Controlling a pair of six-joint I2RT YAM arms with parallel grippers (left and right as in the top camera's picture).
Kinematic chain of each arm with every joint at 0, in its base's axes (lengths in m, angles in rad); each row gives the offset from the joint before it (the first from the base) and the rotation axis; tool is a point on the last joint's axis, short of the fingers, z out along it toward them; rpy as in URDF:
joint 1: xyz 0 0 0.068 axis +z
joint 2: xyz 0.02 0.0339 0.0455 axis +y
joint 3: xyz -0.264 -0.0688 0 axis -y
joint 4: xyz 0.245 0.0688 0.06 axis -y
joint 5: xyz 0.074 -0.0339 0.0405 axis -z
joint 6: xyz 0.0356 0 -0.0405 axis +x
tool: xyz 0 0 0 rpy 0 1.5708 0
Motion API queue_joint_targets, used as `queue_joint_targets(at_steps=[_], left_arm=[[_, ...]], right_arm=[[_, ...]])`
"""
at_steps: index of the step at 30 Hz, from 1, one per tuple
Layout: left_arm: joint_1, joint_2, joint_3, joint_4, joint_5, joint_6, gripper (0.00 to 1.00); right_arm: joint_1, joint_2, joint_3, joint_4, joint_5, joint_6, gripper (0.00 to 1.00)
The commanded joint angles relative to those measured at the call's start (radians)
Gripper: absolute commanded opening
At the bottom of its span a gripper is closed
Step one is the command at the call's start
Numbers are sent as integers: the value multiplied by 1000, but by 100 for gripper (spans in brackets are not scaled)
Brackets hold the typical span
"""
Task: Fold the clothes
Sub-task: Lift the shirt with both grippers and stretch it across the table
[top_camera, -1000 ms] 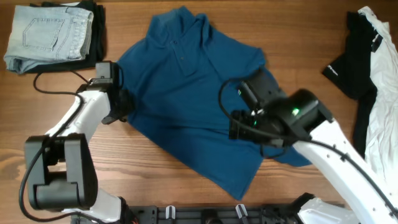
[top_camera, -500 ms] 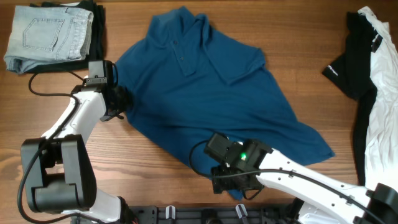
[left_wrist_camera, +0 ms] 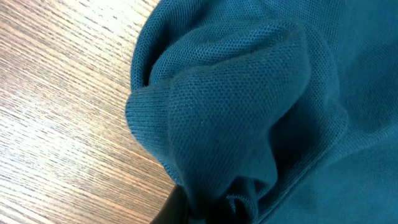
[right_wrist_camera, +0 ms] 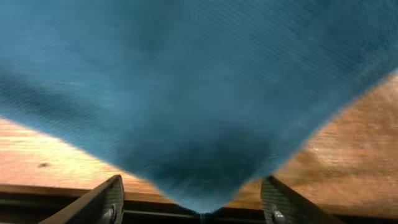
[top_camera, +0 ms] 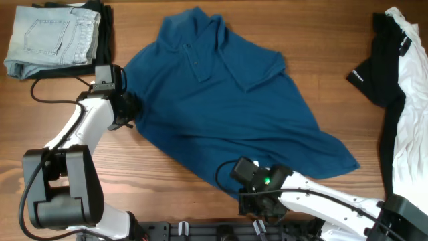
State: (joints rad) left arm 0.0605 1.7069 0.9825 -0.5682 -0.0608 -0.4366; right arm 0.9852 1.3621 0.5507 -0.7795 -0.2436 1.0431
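The big deep-blue soft shirt (top_camera: pixel 227 100) lies spread out in the middle of the brown wooden table (top_camera: pixel 160 191). The left gripper (top_camera: pixel 128 110) is at the shirt's left edge, its fingers pinched tight on a bunch of cloth. The right gripper (top_camera: pixel 259 204) is at the shirt's bottom corner. Its fingers (right_wrist_camera: pixel 107 202) stand wide apart, with the corner between them.

Count: one wooden table (top_camera: pixel 167 184); one blue polo shirt (top_camera: pixel 221 107); one pair of light-blue jeans (top_camera: pixel 50 37); two black garments, left (top_camera: pixel 105 32) and right (top_camera: pixel 378 73); one white garment (top_camera: pixel 411 140); two robot arms, left (top_camera: pixel 80 130) and right (top_camera: pixel 328 197).
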Motion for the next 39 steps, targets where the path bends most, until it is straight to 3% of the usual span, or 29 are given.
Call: queue_joint_targets(at_steps=[1, 3, 4, 6, 10, 16, 25, 27, 30, 34, 39], left_arm=[[5, -20, -6, 3, 8, -13, 4], [5, -20, -6, 3, 8, -13, 4], [5, -20, -6, 2, 8, -13, 4], [5, -20, -6, -2, 8, -13, 4], [5, -20, -6, -2, 8, -13, 4], [15, -76, -6, -16, 12, -13, 4], [82, -454, -6, -15, 8, -13, 4], [101, -565, -6, -2, 8, -13, 4], [105, -695, -6, 59, 8, -12, 4], [105, -841, -6, 186, 21, -13, 4], [105, -1002, 28, 332, 145, -12, 4]], right_arm=[[4, 3, -34, 26, 3, 90, 64], [4, 4, -33, 45, -1, 90, 42], [4, 4, -33, 53, -6, 90, 23], [4, 2, -33, 62, -18, 103, 4], [-21, -28, 2, 24, -17, 92, 4], [-267, -180, 251, -171, 56, -158, 4], [-756, -242, 673, -261, 72, -508, 4], [-869, -240, 758, -300, 71, -576, 11], [-991, -240, 874, -359, 71, -644, 4], [-1066, -238, 1041, -408, 71, -718, 4], [-1070, -238, 1300, -525, 99, -756, 4]])
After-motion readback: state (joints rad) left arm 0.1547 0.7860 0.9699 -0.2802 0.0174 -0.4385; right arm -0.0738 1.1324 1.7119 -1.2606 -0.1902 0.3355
